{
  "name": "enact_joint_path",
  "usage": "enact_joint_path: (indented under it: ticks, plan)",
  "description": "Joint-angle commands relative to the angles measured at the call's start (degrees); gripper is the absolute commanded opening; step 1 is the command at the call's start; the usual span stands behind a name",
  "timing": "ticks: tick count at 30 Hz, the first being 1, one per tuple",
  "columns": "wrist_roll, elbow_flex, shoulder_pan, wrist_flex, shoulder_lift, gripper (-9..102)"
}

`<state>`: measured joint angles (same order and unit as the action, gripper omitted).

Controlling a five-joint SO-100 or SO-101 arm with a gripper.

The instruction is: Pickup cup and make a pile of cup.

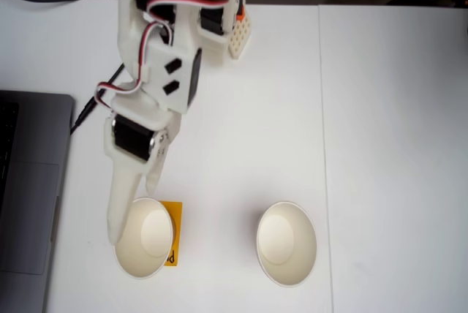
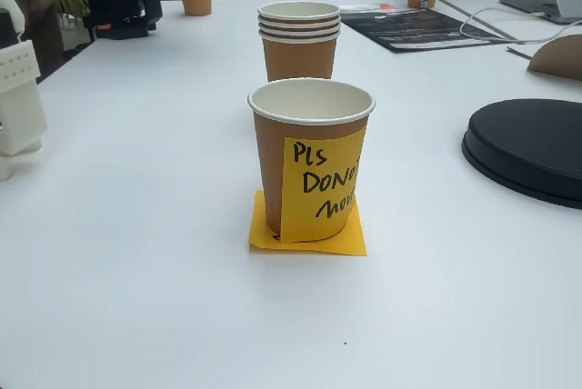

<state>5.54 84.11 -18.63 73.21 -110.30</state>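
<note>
In a fixed view from above, two white paper cups stand upright on the white table. The left cup [image 1: 144, 238] has an orange sticky note [image 1: 172, 232] at its right side. The right cup [image 1: 287, 243] is plain. My gripper [image 1: 132, 216] reaches down from the top onto the left cup. Its long white finger [image 1: 121, 207] lies along the outside of the cup's left wall, and the shorter finger [image 1: 155, 175] ends at the far rim. How far apart the jaws stand is not clear. The cups are apart, not nested.
A grey laptop [image 1: 29, 196] lies at the left edge, with cables by the arm. Another fixed view shows a brown-walled cup [image 2: 309, 157] with a yellow handwritten note on an orange note [image 2: 309, 234], a stack of brown cups [image 2: 299, 39] and a black disc [image 2: 527, 148].
</note>
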Motion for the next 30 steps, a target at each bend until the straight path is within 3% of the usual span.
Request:
enact_joint_path:
  ticks: [1, 14, 22, 30]
  plan:
    - [-0.35, -8.26, -0.88, 0.88, 2.81, 31]
    - [-0.18, -23.73, -0.97, 20.57, 15.38, 31]
    - [-0.26, -25.75, -0.35, 25.84, 20.65, 31]
    - [-0.26, -25.75, -0.26, 26.10, 24.26, 31]
